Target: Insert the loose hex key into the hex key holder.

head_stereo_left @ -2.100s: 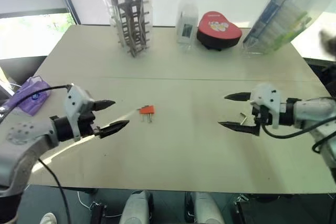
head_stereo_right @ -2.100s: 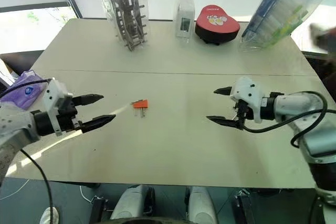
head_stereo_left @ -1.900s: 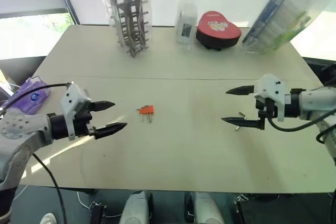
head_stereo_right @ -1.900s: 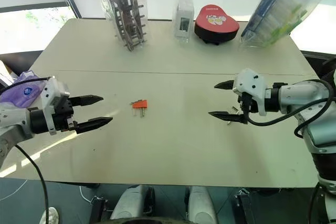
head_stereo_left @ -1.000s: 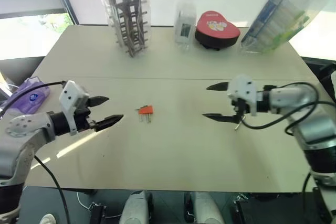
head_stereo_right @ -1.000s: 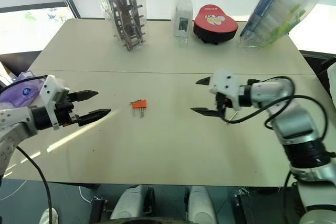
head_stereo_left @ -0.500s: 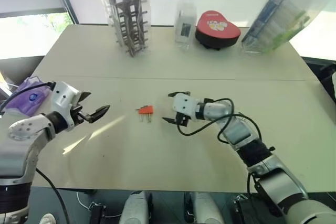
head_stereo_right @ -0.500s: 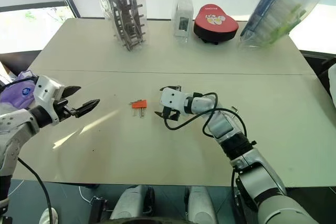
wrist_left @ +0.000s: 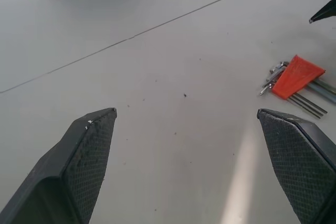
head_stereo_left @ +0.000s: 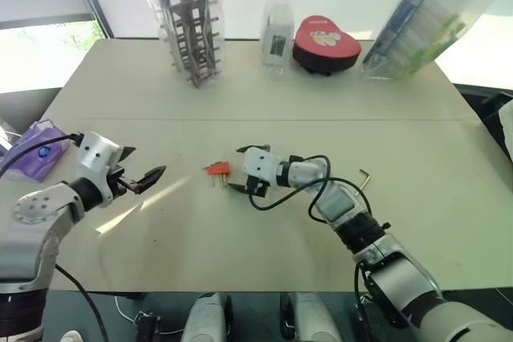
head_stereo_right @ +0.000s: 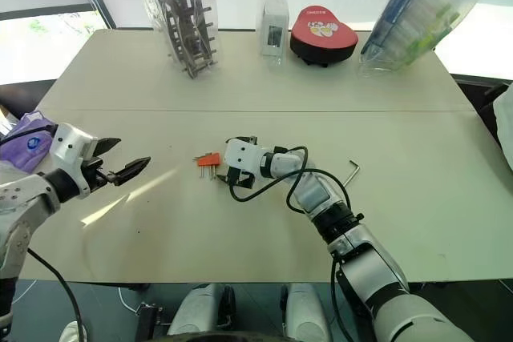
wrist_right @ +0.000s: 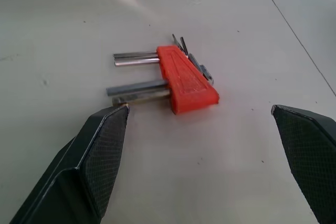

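The hex key holder (head_stereo_left: 216, 169), an orange-red block with thin grey keys sticking out, lies flat near the table's middle. My right gripper (head_stereo_left: 236, 169) stands open just to its right, fingers spread either side of it without touching; the right wrist view has the holder (wrist_right: 186, 82) close ahead between the fingertips. The loose hex key (head_stereo_right: 353, 170), a thin L-shaped rod, lies alone on the table farther right, beyond my right forearm. My left gripper (head_stereo_right: 132, 152) hovers open and empty to the left of the holder (wrist_left: 295, 74), pointing toward it.
Along the table's far edge stand a dark rack in a clear bag (head_stereo_left: 191, 26), a white bottle (head_stereo_left: 276, 34), a red heart-shaped box (head_stereo_left: 325, 42) and a bagged blue package (head_stereo_left: 417, 22). A purple object (head_stereo_left: 32, 146) sits past the left edge.
My right gripper has swung left from beside the loose hex key across the table to the holder, still open. The key stays on the table. The left gripper has turned slightly.
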